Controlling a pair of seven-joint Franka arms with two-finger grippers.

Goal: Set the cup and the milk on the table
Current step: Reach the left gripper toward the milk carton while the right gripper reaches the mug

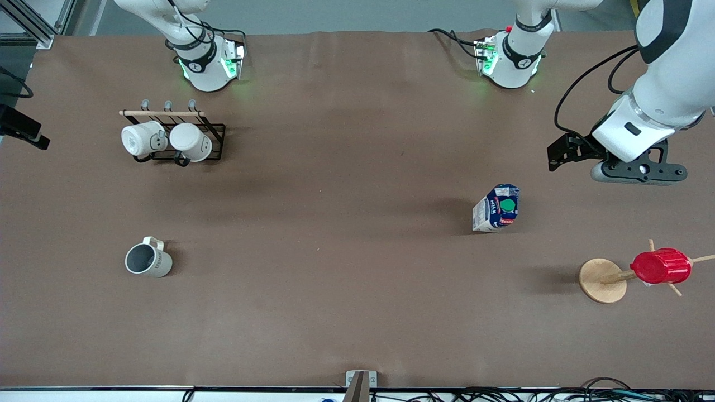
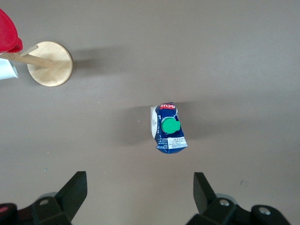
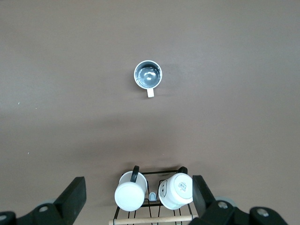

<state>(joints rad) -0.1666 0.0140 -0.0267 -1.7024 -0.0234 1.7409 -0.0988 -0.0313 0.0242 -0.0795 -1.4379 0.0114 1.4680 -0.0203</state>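
On the brown matte surface (image 1: 346,290) both task items stood upright, well apart. Small blue-and-white milk carton with green cap (image 1: 496,208) sat toward the left arm's end, the left gripper (image 2: 139,193) high over the surface beside it, jaws wide apart and empty. Cream-beige mug with dark grey inside (image 1: 147,261) sat toward the right arm's end; the right gripper (image 3: 138,196), jaws apart, hung over the black wire mug rack (image 3: 149,197). Judgement: neither placement done yet.

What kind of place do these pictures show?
Probably a robotics lab: a table with a plain brown cover, cables along its edge, and staged props, namely a milk carton, a cup and a mug rack.
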